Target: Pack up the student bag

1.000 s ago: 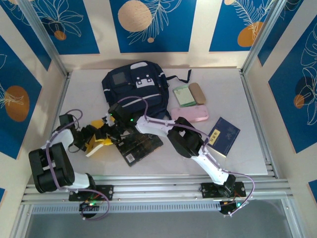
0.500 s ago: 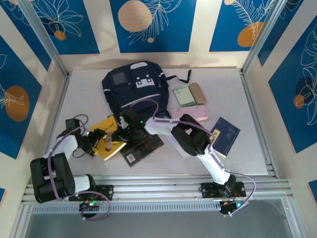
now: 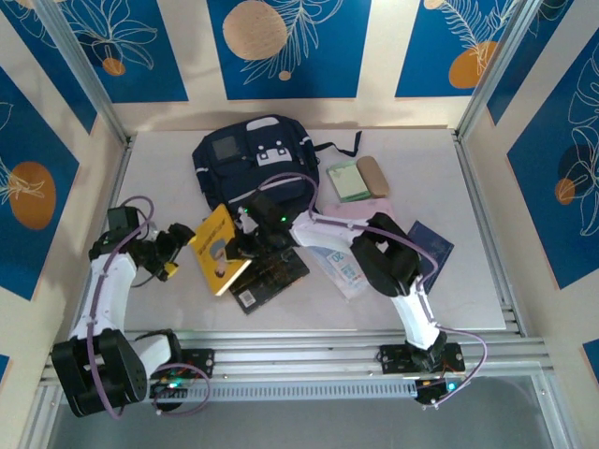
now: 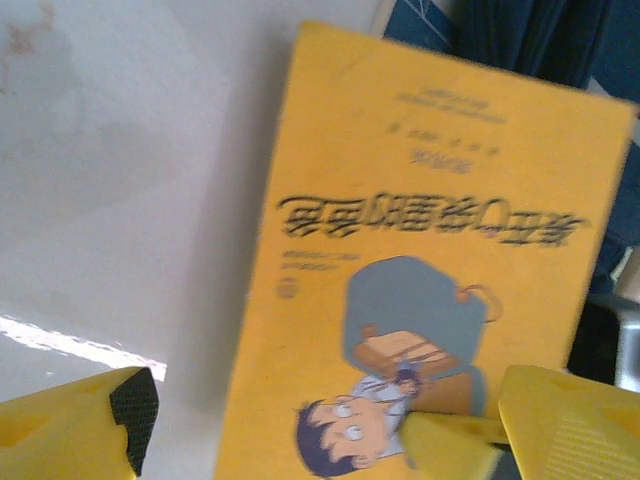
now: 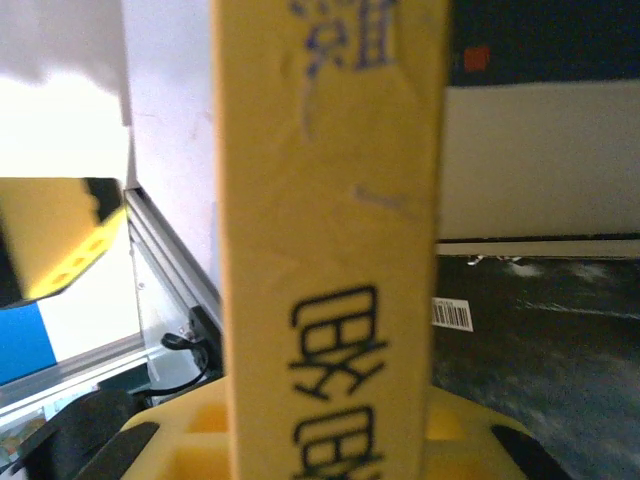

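Note:
The student bag (image 3: 253, 164), a navy backpack with white patches, lies at the back of the table. A yellow book (image 3: 220, 251) with a cartoon boy on its cover stands tilted on edge in front of it. My right gripper (image 3: 243, 245) is shut on that book, and the spine (image 5: 330, 250) runs up between its yellow fingers (image 5: 160, 450). My left gripper (image 3: 173, 254) is just left of the book, open and apart from it. In the left wrist view the cover (image 4: 430, 250) faces the open left gripper (image 4: 322, 415), with the bag (image 4: 530, 40) behind.
A black book (image 3: 270, 271) lies flat under the right gripper, its barcode (image 5: 450, 313) showing. A plastic-wrapped pack (image 3: 339, 267), a navy booklet (image 3: 429, 251), a pink case (image 3: 360, 210), a green notepad (image 3: 348, 181) and a tan item (image 3: 372, 175) lie to the right.
The left gripper has let go of the yellow book, opened wider and risen. The right gripper has closed on the book and tipped it up on edge.

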